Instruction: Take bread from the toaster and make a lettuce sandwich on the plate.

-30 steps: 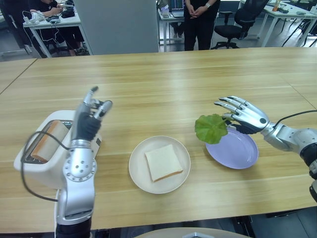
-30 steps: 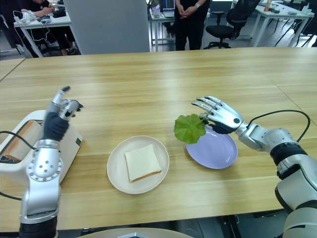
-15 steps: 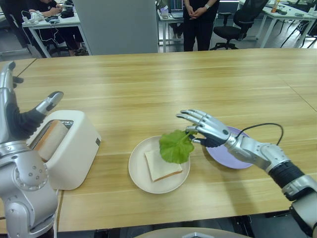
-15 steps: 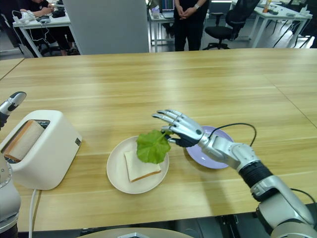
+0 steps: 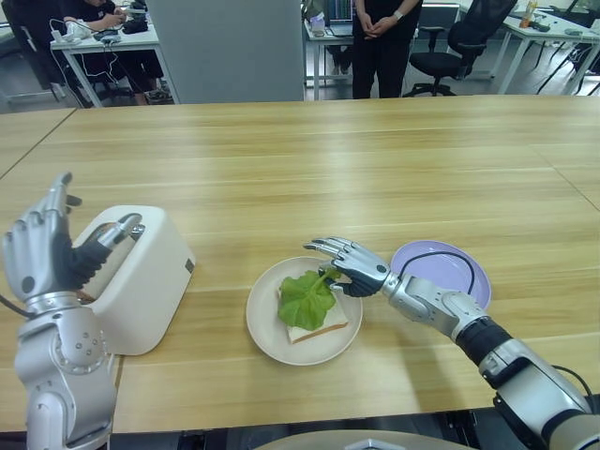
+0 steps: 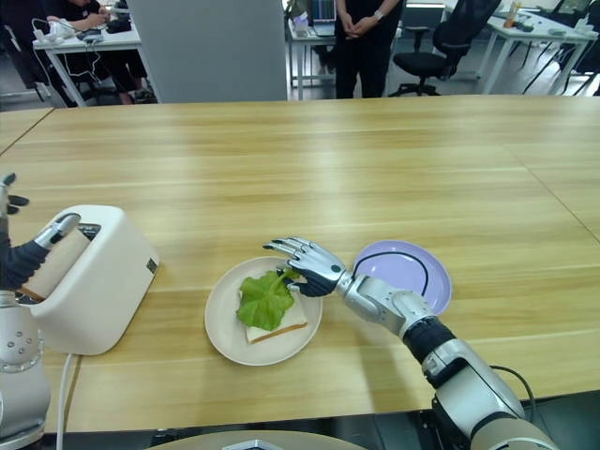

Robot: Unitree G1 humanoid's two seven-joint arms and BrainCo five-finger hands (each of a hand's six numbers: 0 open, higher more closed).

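Beside the right hand [image 5: 354, 274], a black cable [image 5: 439, 252] crosses the purple plate [image 5: 433, 275].

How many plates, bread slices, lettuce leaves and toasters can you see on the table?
Plates: 2, the cream plate and the purple plate
Bread slices in sight: 2
Lettuce leaf: 1
Toaster: 1
Total: 6
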